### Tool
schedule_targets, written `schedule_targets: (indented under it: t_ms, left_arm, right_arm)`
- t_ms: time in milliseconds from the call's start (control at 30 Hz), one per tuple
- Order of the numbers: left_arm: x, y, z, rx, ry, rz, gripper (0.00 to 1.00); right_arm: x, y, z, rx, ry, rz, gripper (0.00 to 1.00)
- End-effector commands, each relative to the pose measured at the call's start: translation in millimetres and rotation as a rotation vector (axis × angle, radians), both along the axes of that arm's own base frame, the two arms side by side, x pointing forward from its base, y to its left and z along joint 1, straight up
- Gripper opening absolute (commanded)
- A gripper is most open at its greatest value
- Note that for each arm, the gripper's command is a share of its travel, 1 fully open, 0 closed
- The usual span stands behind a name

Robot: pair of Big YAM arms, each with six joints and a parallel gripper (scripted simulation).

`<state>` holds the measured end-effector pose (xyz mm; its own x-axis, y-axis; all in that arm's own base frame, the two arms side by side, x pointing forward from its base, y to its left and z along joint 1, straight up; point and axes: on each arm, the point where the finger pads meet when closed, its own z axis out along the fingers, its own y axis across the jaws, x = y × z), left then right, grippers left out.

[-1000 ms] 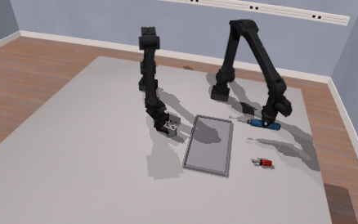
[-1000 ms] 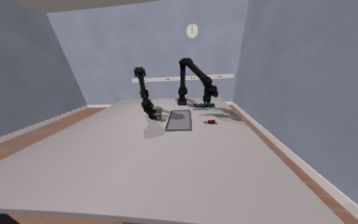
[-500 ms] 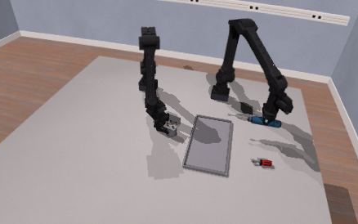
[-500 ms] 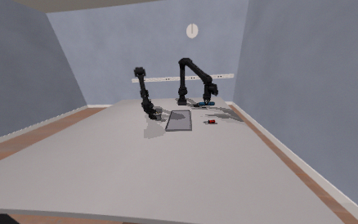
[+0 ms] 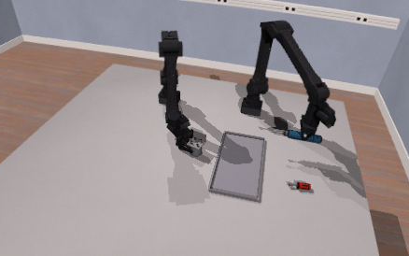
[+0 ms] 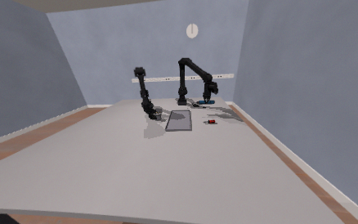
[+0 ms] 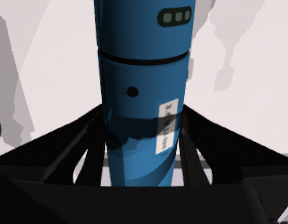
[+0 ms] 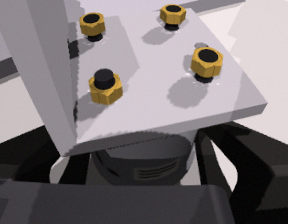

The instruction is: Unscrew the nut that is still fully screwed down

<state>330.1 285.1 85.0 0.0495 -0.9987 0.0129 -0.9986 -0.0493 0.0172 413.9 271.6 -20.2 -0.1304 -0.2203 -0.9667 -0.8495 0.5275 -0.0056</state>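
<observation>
My left gripper [image 5: 305, 135] [image 7: 142, 113] is shut on the electric nut driver [image 5: 317, 138] [image 6: 203, 102] [image 7: 140, 75], holding its blue barrel roughly level above the table. My right gripper [image 5: 188, 146] [image 8: 143, 113] is shut on the round dark body of the joint module [image 8: 145, 162], under the grey bracket [image 8: 235, 111]. In the right wrist view, the near left nut [image 8: 106, 95] sits low on the bracket, its black stud standing out on top. Three other nuts [image 8: 92, 29] [image 8: 173, 21] [image 8: 206, 70] sit high on their studs. The module's underside is hidden.
A grey tray [image 5: 235, 196] [image 6: 178, 130] lies between the module and the driver. A small red-handled tool [image 5: 304, 186] [image 6: 212, 122] lies on the table beyond the tray's other side, away from the module.
</observation>
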Motion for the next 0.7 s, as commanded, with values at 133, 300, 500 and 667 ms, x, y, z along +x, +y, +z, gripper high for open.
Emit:
schedule_targets:
  t_ms: [133,300,500,667]
  left_arm:
    - [23.8,17.5,44.8,0.060,-0.074,-0.015,0.42]
    - [23.4,17.2,53.5,0.060,-0.074,-0.015,0.42]
    - [23.0,16.9,62.1,0.060,-0.074,-0.015,0.42]
    - [23.1,17.0,56.0,0.050,-0.062,-0.015,0.42]
  right_arm:
    - [4.2,2.0,3.9,0.007,-0.010,-0.001,0.59]
    - [4.2,2.0,3.9,0.007,-0.010,-0.001,0.59]
    - [4.2,2.0,3.9,0.007,-0.010,-0.001,0.59]
    - [4.2,2.0,3.9,0.007,-0.010,-0.001,0.59]
